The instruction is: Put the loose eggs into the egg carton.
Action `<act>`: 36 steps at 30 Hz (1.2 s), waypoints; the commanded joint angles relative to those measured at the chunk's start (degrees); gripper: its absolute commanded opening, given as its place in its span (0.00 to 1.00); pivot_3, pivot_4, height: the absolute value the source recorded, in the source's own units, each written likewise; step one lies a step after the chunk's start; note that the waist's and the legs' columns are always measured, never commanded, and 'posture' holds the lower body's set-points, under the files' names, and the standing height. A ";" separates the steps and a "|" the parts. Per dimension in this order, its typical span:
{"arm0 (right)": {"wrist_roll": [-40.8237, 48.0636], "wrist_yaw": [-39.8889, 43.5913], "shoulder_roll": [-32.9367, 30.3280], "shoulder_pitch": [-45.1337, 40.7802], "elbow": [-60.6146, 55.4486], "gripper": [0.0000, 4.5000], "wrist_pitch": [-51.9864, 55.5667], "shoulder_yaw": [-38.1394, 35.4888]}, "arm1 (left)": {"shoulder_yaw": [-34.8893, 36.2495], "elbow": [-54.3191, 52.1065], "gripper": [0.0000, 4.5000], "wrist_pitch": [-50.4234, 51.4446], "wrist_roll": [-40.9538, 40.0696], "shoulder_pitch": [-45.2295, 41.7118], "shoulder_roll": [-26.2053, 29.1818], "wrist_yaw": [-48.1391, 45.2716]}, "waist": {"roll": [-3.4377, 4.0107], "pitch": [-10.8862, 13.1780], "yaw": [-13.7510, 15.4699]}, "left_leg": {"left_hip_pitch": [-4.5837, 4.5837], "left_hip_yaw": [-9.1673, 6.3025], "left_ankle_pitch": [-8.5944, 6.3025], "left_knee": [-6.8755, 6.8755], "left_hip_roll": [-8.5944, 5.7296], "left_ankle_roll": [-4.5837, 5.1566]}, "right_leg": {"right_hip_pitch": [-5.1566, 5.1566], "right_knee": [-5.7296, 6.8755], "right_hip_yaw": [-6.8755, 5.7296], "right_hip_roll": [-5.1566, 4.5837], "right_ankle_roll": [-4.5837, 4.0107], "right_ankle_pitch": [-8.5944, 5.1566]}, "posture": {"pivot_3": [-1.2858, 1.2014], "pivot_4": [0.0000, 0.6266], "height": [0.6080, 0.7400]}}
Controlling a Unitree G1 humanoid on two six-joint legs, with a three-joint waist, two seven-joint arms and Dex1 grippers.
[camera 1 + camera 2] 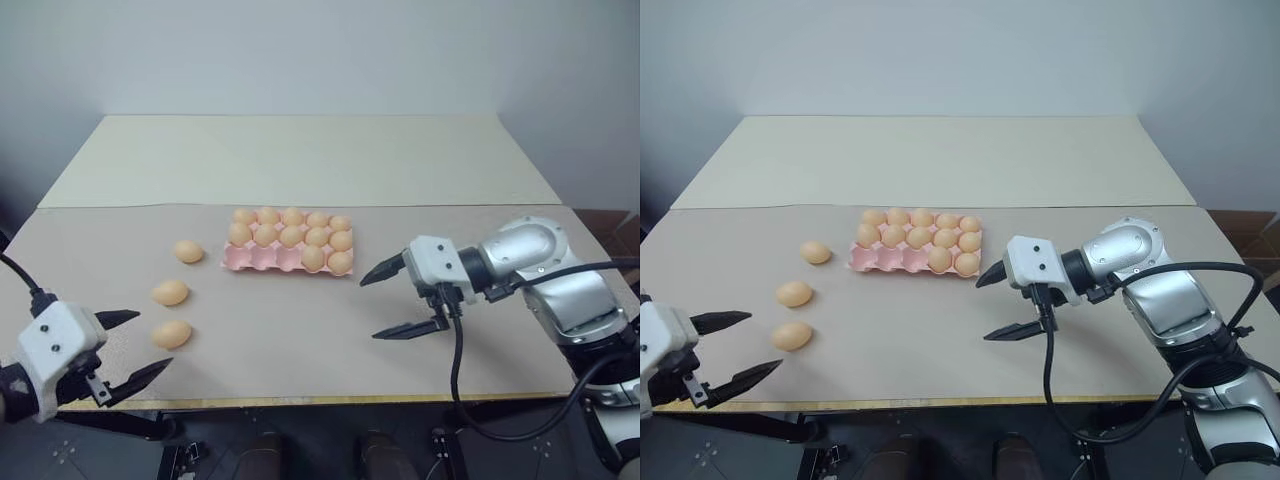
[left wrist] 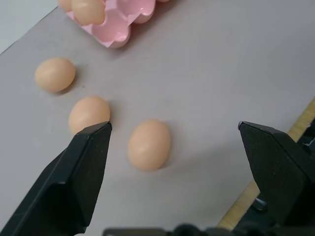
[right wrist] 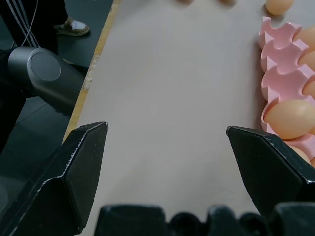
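Three loose eggs lie on the table left of the egg carton (image 1: 262,258): one (image 1: 188,251) nearest the carton, one (image 1: 171,292) in the middle, one (image 1: 172,334) nearest the front edge. The pink carton holds several eggs; three cups of its front row stand empty. My left gripper (image 1: 133,346) hovers open at the front left, just beside the nearest egg (image 2: 149,144), which lies ahead between its fingers. My right gripper (image 1: 397,299) is open and empty, pointing left, a short way right of the carton's front right corner (image 3: 288,123).
The beige table (image 1: 300,340) has a front edge close under both grippers. A second, paler table (image 1: 300,160) adjoins at the back. A person's shoe and striped trouser leg (image 3: 44,22) show on the floor beyond the table edge.
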 commanded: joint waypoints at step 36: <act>0.78 -10.62 -1.30 2.35 -7.78 1.00 7.42 -4.20 | -25.33 23.48 0.40 -15.54 3.21 -21.91 -7.70 2.99 | -0.06 -0.03 0.44 | -0.10 -0.04 0.00 0.02 0.00 0.00 | -0.07 0.09 -0.03 -0.08 0.00 0.01 | 0.52 0.24 1.00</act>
